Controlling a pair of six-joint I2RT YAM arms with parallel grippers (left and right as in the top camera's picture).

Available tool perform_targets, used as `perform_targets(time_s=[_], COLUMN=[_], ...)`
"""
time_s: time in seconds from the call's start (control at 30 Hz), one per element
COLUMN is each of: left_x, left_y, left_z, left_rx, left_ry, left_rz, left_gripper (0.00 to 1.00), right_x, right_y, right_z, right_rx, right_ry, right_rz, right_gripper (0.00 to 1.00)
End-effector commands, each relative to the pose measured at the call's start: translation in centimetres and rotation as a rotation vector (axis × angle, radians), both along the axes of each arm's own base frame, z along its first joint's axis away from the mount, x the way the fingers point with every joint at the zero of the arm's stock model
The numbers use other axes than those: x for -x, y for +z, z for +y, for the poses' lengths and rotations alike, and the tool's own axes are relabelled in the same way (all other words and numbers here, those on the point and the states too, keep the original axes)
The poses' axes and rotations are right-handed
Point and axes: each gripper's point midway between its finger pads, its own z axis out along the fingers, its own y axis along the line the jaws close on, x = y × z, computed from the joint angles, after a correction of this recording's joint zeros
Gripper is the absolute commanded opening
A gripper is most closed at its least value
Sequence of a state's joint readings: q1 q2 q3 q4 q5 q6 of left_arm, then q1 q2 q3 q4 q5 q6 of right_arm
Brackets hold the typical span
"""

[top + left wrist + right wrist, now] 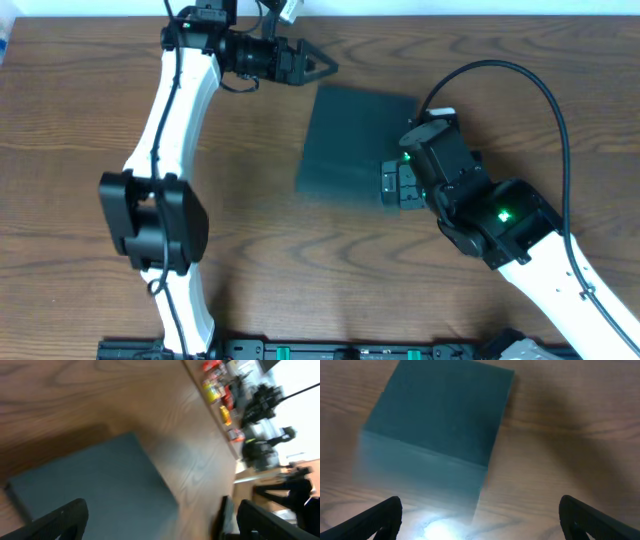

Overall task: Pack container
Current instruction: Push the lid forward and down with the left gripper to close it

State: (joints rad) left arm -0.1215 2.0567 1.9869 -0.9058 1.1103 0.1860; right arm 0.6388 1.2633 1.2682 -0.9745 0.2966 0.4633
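Observation:
The dark teal-green container (350, 145) sits shut on the wooden table, lid flat. It shows in the left wrist view (95, 485) and in the right wrist view (440, 420). My left gripper (315, 65) is open and empty, just beyond the container's far left corner. My right gripper (392, 187) is open and empty, at the container's near right corner. No snack packets show on the table.
The wooden table (80, 120) surrounds the container. In the left wrist view, small colourful items (220, 390) and dark equipment (265, 405) stand beyond the table's edge. A black rail (330, 350) runs along the table's front edge.

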Motion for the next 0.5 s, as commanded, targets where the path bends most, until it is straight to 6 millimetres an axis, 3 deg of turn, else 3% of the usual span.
perform_targets(time_s=[0.0, 0.17, 0.3, 0.47], left_x=[0.4, 1.6, 2.2, 4.4], left_y=[0.7, 1.1, -1.0, -4.0], left_z=[1.0, 1.3, 1.5, 0.1], left_rx=[-0.099, -0.138, -0.260, -0.435], left_ry=[0.009, -0.005, 0.009, -0.070], left_rz=[-0.092, -0.105, -0.060, -0.057], left_gripper=[0.96, 0.96, 0.96, 0.96], right_x=[-0.3, -0.7, -1.0, -1.9], right_y=[0.2, 0.3, -0.3, -3.2], right_z=[-0.3, -0.7, -1.3, -0.8], right_rx=[0.012, 0.032, 0.072, 0.103], right_ry=[-0.012, -0.030, -0.052, -0.054], right_rz=[-0.013, -0.028, -0.030, 0.001], right_gripper=[0.99, 0.99, 0.99, 0.99])
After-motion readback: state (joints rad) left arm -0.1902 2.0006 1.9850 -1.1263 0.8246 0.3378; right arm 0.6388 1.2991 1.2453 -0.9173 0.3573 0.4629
